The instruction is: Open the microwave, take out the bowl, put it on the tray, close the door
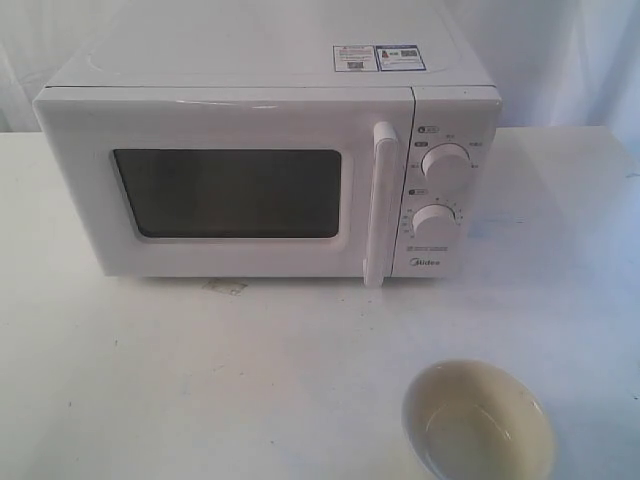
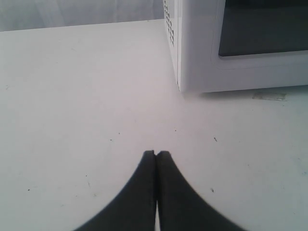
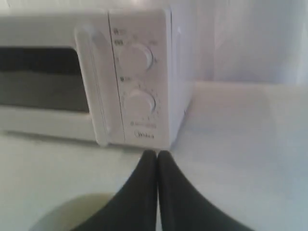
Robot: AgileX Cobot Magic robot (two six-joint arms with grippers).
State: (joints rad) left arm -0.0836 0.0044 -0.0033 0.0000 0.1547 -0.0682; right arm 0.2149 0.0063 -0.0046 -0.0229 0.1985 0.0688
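Left claw (image 2: 156, 155) pinched fully together, empty, held high over surface (image 2: 72, 120), well back from microwave (image 2: 192, 48). Right claw (image 3: 157, 154) likewise closed tight, gripping nothing, high over surface, short of bowl (image 1: 478, 425). Bowl upright on surface, front-right of microwave, well apart from it. Door (image 1: 230, 120) closed flush, handle (image 1: 383, 200) untouched.

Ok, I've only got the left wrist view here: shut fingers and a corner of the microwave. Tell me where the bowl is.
Observer: The bowl sits upright on the table, in front of the microwave, apart from it, toward the dials.
Operator: Report the door.
Observer: The door is shut flush; its handle stands beside the dials.
Operator: Now the right gripper.
Observer: The right gripper is shut, holding nothing, aimed at the dials.
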